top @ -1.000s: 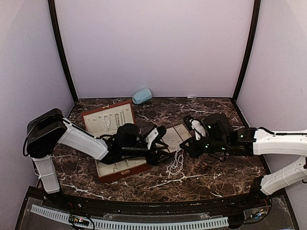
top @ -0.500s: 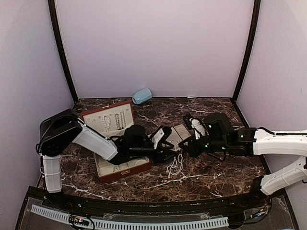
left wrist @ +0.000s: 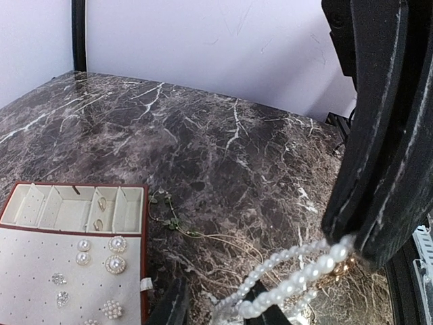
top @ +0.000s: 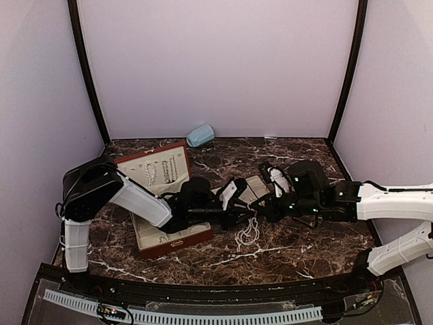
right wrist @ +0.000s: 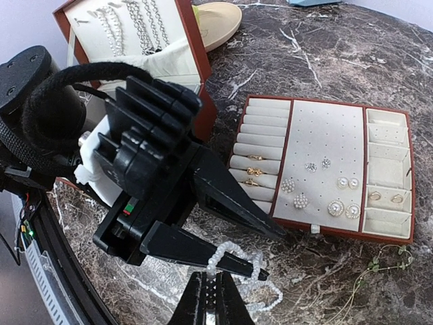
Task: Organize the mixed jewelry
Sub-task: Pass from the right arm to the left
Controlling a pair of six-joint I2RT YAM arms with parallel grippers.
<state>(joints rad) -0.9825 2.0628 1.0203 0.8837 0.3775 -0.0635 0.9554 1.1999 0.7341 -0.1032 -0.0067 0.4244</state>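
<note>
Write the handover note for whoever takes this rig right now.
Left gripper: fingers close around the pearl strand above the marble table; firm grip unconfirmed.
Right gripper: shut, tips at the same strand; a pinch can't be confirmed.
Done: necklaces hang in the jewelry case lid; rings and earrings sit in the tray beside the case.
Left: the pearl strand is not yet stowed; a thin leafy chain lies loose by the tray.
</note>
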